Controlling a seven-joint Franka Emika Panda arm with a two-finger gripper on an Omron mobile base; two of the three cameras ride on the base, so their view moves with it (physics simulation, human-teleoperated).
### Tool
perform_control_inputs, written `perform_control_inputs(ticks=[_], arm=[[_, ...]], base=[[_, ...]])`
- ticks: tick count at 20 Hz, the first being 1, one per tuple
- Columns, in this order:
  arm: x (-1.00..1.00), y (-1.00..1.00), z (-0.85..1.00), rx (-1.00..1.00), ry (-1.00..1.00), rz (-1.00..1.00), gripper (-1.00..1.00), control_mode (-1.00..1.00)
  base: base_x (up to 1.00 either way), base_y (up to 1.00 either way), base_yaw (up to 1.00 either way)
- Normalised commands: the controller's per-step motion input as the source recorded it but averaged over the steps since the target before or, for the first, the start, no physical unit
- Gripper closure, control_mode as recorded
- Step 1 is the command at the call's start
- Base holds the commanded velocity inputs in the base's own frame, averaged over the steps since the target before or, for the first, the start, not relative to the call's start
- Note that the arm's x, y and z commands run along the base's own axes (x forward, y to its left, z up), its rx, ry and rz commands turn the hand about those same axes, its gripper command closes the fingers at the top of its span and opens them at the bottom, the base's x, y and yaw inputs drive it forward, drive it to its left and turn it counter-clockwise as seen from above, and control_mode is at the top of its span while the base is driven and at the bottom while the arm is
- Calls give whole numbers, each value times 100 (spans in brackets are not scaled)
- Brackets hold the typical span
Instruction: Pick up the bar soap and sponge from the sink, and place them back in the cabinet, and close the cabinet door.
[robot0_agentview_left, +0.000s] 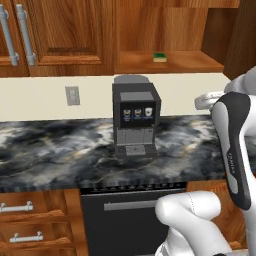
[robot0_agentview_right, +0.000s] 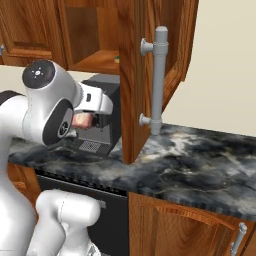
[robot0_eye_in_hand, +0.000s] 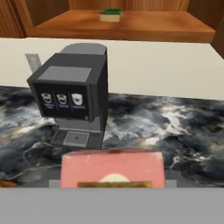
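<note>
Reddish-brown open cabinet (robot0_agentview_left: 170, 62) up ahead, door (robot0_agentview_right: 134, 80) swung wide; sponge (robot0_agentview_left: 160, 57) already on shelf. Black coffee machine (robot0_agentview_left: 135, 120) on marble counter (robot0_agentview_left: 60, 150) below. Pink bar soap (robot0_eye_in_hand: 113, 168) clamped in gripper (robot0_agentview_right: 92, 120), shelf lying above and forward.

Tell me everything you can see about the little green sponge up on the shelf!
The sponge is a small flat block, green on top with a yellow layer underneath. It lies flat on the wooden shelf inside the open cabinet, near the front edge, above the coffee machine. Only the shelf touches it. In the hand view it sits at the top, far beyond the pink bar.
</note>
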Motion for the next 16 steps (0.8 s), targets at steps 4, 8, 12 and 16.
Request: perform_control_inputs(ticks=[4, 8, 12, 16], arm=[[24, -9, 40, 0, -11, -3, 100, -100], [27, -6, 36, 0, -10, -4, 100, -100], [34, -1, 34, 0, -7, -5, 100, -100], [39, 0, 20, 0, -5, -4, 100, -100]], base=[[0, 0, 0], [0, 0, 0], [0, 0, 0], [0, 0, 0]])
